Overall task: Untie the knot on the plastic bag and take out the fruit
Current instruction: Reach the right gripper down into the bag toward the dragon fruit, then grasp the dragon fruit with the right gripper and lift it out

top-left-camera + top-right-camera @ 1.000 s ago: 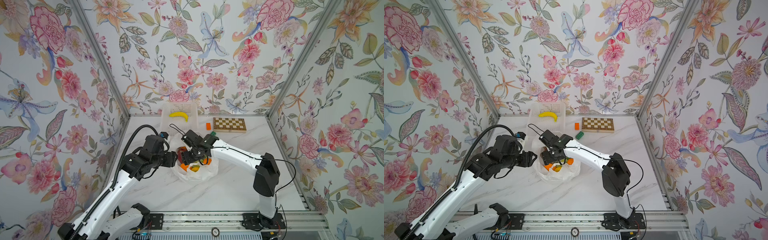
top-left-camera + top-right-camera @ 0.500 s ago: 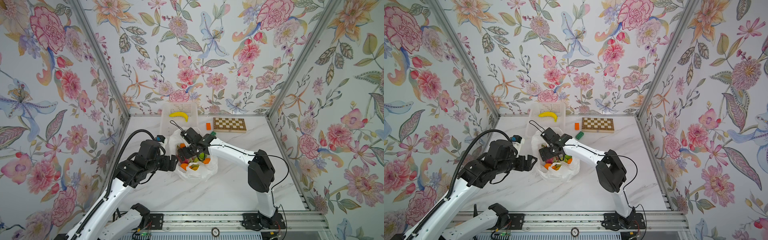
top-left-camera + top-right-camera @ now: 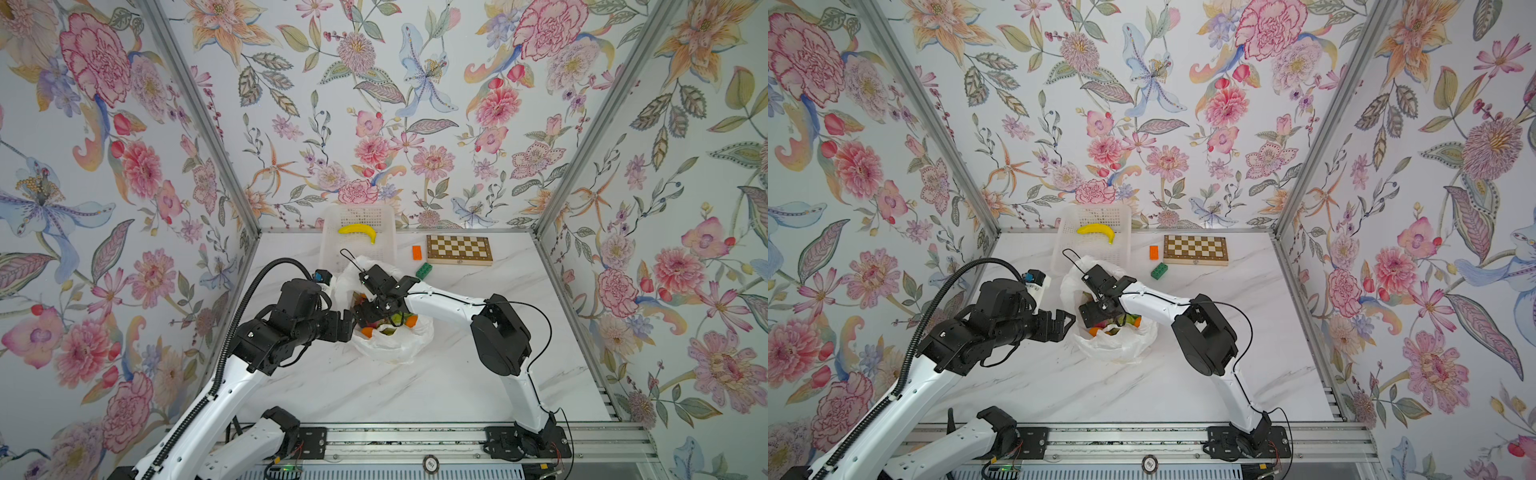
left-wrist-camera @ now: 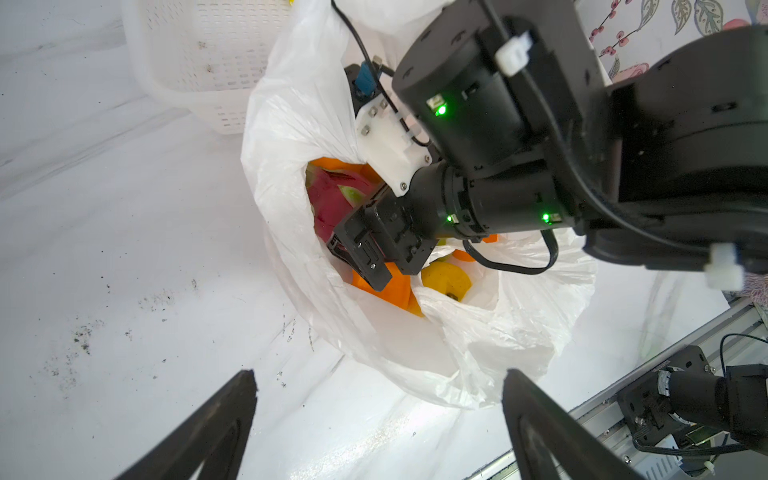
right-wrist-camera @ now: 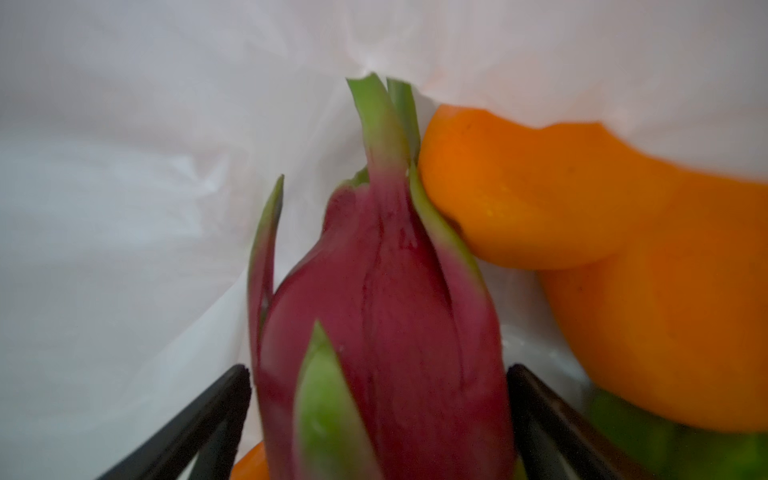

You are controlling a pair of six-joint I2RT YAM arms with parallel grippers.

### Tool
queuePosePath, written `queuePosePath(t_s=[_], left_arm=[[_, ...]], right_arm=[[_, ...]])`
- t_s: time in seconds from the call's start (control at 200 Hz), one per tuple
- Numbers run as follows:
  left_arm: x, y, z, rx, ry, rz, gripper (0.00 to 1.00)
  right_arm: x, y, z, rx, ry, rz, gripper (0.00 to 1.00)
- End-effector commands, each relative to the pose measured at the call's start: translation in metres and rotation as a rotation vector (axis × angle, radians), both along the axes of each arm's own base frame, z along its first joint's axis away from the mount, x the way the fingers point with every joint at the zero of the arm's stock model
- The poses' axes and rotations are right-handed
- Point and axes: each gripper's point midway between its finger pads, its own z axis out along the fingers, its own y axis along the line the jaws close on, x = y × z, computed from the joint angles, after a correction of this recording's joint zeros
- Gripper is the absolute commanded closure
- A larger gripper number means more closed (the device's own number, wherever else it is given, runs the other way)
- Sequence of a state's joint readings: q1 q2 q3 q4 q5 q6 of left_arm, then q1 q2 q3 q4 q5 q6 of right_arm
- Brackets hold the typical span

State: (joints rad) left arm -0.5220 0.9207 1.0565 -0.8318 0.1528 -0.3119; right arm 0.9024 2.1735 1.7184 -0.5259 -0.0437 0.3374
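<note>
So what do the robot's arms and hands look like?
The left arm and right arm have smooth white shells with chunky black joints. A ribbed black hose runs along the left one, a thin black cable along the right. The left hand and right hand each have two slim black fingers. Tiny green lights glow on the right arm.

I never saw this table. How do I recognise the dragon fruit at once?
Find the white perforated plastic basket at the back wall; just in front of it lies a thin, crinkly white plastic bag, open on top. Inside, straddled by the right end effector, sits the magenta dragon fruit: the only scaly, green-tipped piece among smooth oranges.
</note>
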Motion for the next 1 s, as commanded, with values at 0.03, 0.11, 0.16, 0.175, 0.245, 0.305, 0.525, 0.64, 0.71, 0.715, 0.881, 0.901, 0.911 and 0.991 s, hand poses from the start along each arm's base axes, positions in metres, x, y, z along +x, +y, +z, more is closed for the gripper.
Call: queuePosePath(t_s=[0.03,0.11,0.16,0.175,0.245,0.305,0.525,0.64,0.71,0.715,0.881,0.901,0.911,0.991], left_arm=[[0.001,-0.001,-0.004,-0.014,0.002,0.001,0.06],[0.001,-0.003,-0.003,-0.024,0.002,-0.006,0.06],[0.002,-0.004,-0.002,-0.026,0.0,-0.008,0.06],[0.002,-0.004,-0.002,-0.028,0.0,-0.006,0.06],[0.005,-0.004,0.0,-0.027,-0.006,0.0,0.06],[0.008,-0.003,0.003,-0.026,-0.017,0.009,0.06],[0.021,0.002,0.011,-0.017,-0.032,0.032,0.06],[0.033,0.005,0.016,-0.04,-0.039,0.044,0.06],[0.04,0.004,0.023,-0.067,-0.048,0.042,0.06],[0.041,0.004,0.023,-0.068,-0.048,0.043,0.06],[0.067,0.001,0.031,-0.109,-0.088,0.056,0.06],[0.071,0.001,0.03,-0.113,-0.089,0.058,0.06],[0.073,0.001,0.031,-0.115,-0.09,0.059,0.06],[0.089,-0.005,0.033,-0.132,-0.092,0.056,0.07]], right_arm=[[0.0,-0.003,-0.018,-0.004,0.031,-0.02,0.12],[-0.001,-0.001,-0.013,0.017,0.042,-0.017,0.2],[-0.001,0.001,-0.005,0.035,0.033,-0.013,0.26],[-0.001,0.001,-0.004,0.037,0.031,-0.01,0.28],[0.0,0.002,0.006,0.061,0.011,-0.003,0.38],[-0.001,0.002,0.012,0.076,0.0,0.004,0.43],[-0.008,-0.002,0.043,0.127,-0.028,0.008,0.46],[-0.013,-0.007,0.055,0.148,-0.04,0.002,0.46],[-0.016,-0.01,0.06,0.157,-0.044,0.002,0.46],[-0.016,-0.01,0.061,0.158,-0.044,0.001,0.46],[-0.025,-0.018,0.071,0.17,-0.048,0.001,0.46],[-0.026,-0.018,0.073,0.174,-0.05,0.001,0.45],[-0.027,-0.019,0.073,0.174,-0.049,0.002,0.45],[-0.032,-0.022,0.078,0.184,-0.052,0.003,0.45]])
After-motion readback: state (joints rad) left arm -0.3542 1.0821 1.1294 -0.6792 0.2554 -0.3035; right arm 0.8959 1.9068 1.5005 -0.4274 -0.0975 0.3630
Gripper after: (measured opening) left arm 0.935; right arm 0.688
